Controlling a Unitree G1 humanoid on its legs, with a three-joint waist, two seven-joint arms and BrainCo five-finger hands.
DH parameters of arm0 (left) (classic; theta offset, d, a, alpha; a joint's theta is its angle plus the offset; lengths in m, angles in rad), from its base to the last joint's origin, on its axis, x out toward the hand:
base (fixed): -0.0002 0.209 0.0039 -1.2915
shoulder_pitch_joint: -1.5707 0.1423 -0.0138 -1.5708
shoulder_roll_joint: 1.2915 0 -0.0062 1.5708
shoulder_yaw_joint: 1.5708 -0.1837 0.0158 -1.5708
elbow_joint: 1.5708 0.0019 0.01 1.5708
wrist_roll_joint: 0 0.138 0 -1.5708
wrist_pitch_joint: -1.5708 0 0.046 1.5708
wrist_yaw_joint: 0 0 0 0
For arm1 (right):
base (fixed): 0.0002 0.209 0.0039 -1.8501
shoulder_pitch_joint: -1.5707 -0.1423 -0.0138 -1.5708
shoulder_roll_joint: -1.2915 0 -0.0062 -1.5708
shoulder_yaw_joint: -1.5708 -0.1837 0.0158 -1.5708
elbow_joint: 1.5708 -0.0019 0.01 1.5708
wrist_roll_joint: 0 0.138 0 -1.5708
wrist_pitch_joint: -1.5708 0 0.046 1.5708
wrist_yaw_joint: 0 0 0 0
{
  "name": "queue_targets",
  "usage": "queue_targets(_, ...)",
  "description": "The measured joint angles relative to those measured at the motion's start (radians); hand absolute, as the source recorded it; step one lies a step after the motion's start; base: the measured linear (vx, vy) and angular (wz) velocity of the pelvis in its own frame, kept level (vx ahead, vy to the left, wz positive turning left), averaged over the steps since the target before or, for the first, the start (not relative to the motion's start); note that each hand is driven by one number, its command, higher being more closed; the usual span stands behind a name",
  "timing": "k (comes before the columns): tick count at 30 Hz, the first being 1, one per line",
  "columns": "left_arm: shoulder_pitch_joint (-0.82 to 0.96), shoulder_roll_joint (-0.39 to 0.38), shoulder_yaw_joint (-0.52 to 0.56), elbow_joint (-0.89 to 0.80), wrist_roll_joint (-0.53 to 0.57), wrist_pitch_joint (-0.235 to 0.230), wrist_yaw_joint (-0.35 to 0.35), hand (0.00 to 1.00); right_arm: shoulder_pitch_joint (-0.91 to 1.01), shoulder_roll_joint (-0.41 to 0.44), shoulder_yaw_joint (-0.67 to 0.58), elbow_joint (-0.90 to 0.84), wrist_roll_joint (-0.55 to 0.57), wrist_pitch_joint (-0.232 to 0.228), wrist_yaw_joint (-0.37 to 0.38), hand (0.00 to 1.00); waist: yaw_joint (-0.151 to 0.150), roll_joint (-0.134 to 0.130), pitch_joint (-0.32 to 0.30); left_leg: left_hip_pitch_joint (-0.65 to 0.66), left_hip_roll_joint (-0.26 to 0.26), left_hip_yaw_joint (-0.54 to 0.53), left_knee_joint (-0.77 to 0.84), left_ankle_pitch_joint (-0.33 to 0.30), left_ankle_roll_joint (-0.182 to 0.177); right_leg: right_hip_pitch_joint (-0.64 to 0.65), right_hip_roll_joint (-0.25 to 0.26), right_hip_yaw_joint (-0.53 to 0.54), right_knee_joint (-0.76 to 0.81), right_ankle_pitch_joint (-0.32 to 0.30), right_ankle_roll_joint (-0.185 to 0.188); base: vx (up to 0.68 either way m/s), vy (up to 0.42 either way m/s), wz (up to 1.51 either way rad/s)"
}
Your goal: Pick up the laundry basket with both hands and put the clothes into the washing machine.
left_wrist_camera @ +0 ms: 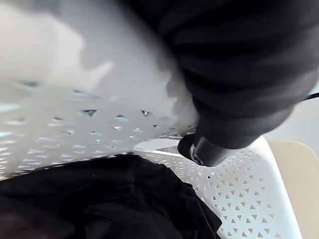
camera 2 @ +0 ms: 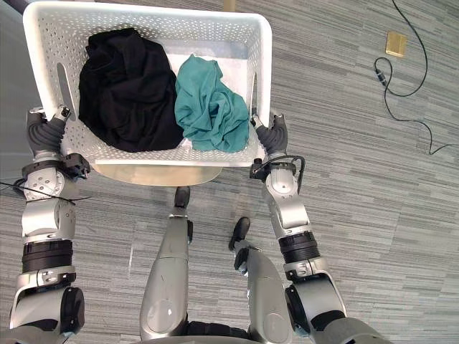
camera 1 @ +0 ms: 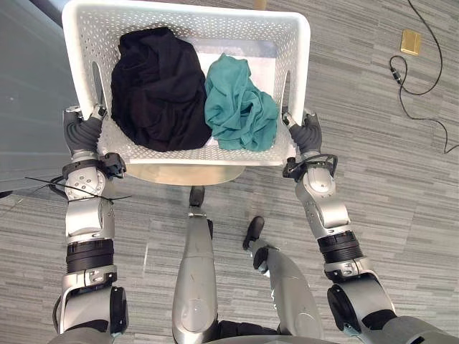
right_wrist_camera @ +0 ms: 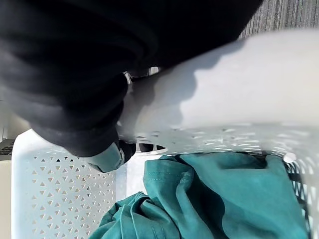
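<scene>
Two garments lie in the white perforated laundry basket [camera 1: 179, 13], which sits between the two hands in front of the robot. The black garment [camera 1: 154, 86] is heaped against the wall nearest the left hand [camera 1: 86, 132]. The teal garment [camera 1: 240, 107] is bunched against the wall nearest the right hand [camera 1: 310, 132]. The two cloths touch along the middle of the basket.

Each hand is clamped on one short side of the basket, just below a handle slot. The left slot [camera 1: 95, 79] is just past the left hand, and the right slot [camera 1: 285, 89] is just past the right hand. In the left wrist view the thumb [left_wrist_camera: 202, 149] hooks over the rim and presses on the inner wall beside the slot, close above the black cloth. In the right wrist view that hand's thumb likewise reaches over the rim onto the inner wall, just beside the teal cloth. On both hands the other fingers are outside the basket wall.

A cream rounded surface [camera 1: 186, 173] shows under the basket's near edge, between the two wrists. Whether the basket rests on it or hangs above it cannot be told.

Grey striped floor [camera 1: 387, 143] spreads out beyond the right hand. A small tan square [camera 1: 410, 41] lies on it well apart from that hand, on the outer side.
</scene>
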Motion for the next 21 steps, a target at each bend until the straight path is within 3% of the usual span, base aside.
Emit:
queue_targets(10, -0.037, 0.013, 0.0, 0.077, 0.004, 0.019, -0.018, 1.0, -0.028, -0.013, 0.026, 0.078, 0.052, 0.0, 0.0, 1.0, 0.045, -0.003, 0.001, -0.025, 0.016, -0.018, -0.021, 0.019, -0.015, -0.028, 0.019, -0.003, 0.005, 0.011, 0.0, 0.0, -0.015, 0.01)
queue_targets(11, -0.037, 0.021, 0.0, 0.078, 0.004, 0.02, -0.018, 1.0, -0.041, -0.016, 0.032, 0.093, 0.052, 0.001, 0.0, 0.0, 0.045, -0.004, 0.001, -0.032, 0.017, -0.021, -0.019, 0.021, -0.017, -0.031, 0.023, -0.006, 0.004, 0.011, 0.0, 0.0, -0.021, 0.07)
queue_targets(12, -0.038, 0.026, 0.0, 0.079, 0.007, 0.02, -0.018, 0.0, -0.055, -0.019, 0.033, 0.112, 0.065, 0.0, 0.007, 0.0, 0.043, -0.009, 0.004, -0.034, 0.018, -0.026, -0.017, 0.022, -0.018, -0.031, 0.027, -0.006, 0.005, 0.011, 0.0, 0.0, -0.02, 0.05)
queue_targets(21, -0.054, 0.057, 0.076, 0.115, 0.005, 0.021, 0.026, 0.0, -0.058, -0.037, 0.055, 0.114, 0.171, -0.008, 0.069, 0.0, 0.043, -0.019, 0.008, -0.037, 0.027, -0.035, -0.033, 0.039, -0.028, -0.039, 0.037, -0.007, 0.009, 0.011, -0.001, -0.01, -0.014, 0.01)
